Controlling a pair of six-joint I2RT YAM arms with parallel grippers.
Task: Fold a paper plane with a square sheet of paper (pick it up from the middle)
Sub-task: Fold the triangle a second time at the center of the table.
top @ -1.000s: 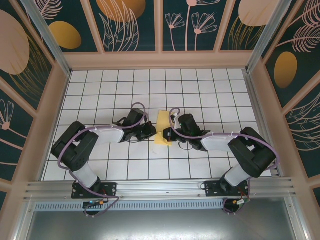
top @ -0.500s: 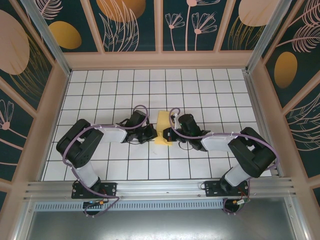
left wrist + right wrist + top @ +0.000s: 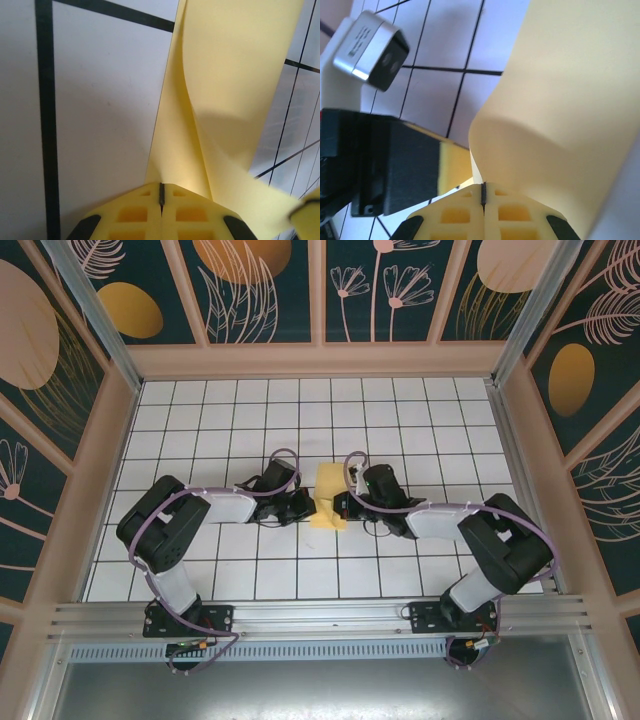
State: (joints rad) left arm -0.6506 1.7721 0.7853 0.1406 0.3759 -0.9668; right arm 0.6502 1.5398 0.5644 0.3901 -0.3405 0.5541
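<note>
Near the middle of the table [image 3: 200, 430], the sheet of paper [image 3: 327, 492] is held from both sides, bowed and curling upward. The left gripper [image 3: 303, 508] is clenched on one side edge, the right gripper [image 3: 341, 506] clenched on the opposite one. Thin, light and floppy, it would likely crease or tear easily; a gentle pinch at mid-edge, without tugging apart, seems the safest hold.
</note>
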